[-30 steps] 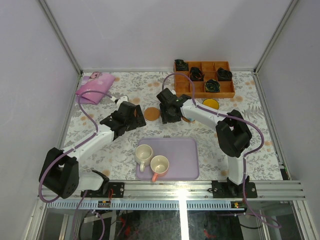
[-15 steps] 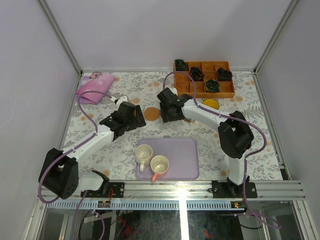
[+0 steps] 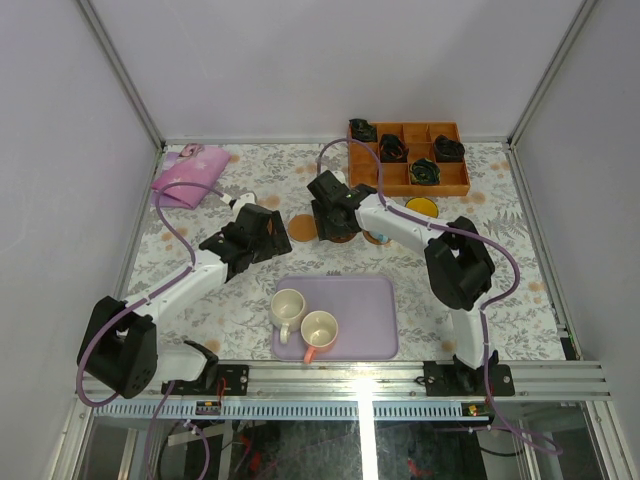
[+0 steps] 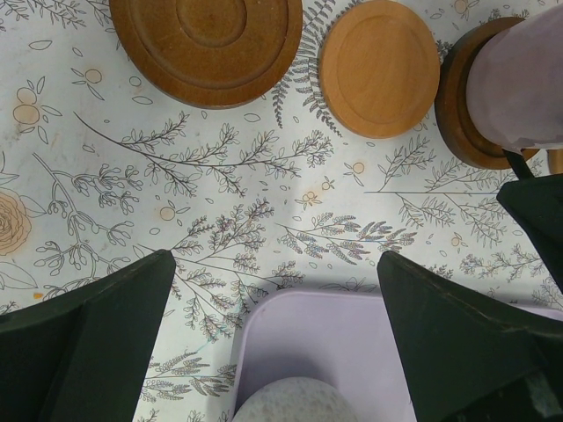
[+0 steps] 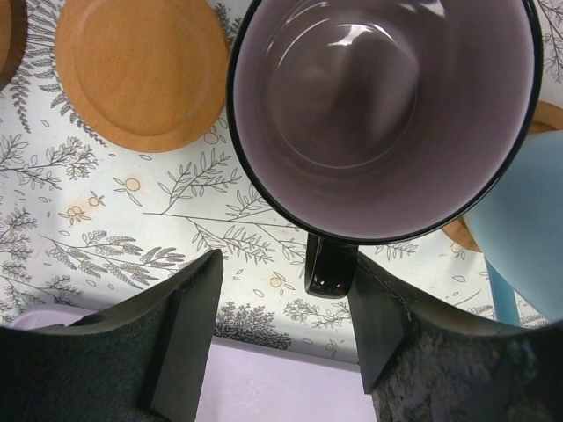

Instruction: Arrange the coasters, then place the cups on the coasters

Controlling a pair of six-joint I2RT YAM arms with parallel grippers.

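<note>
Overhead first. Both arms reach from the near edge to mid-table, elbows bent, wrists tipped down. The left gripper (image 3: 262, 232) hangs just left of a tan coaster (image 3: 302, 227); the right gripper (image 3: 333, 215) sits just right of it. The lilac tray (image 3: 365, 310), near centre, holds the cream cup (image 3: 287, 304) and the pink-handled cup (image 3: 320, 328), neither yet on a coaster. The yellow cup (image 3: 422, 208) stands far right by the wooden box (image 3: 407, 157); cannot tell what lies under it.

Left wrist. Jaws stand wide, with only bare table, the tray's far edge and the top of a cup in the tray between them. Beyond runs a row: ringed dark coaster (image 4: 207, 40), the tan one, then a second dark coaster (image 4: 457, 114) carrying the mauve cup (image 4: 528, 70). Likely this arm hovers aside to leave the right one room.

Right wrist. It looks straight down into the mauve cup. The cup's dark handle (image 5: 330, 264) points into the gap between part-spread jaws, with clear table showing on its left, so no pinch. The pale blue cup (image 5: 519, 237) stands just right, a sliver of tan wood under it. Working by the handle probably keeps a cup upright and centred.
</note>
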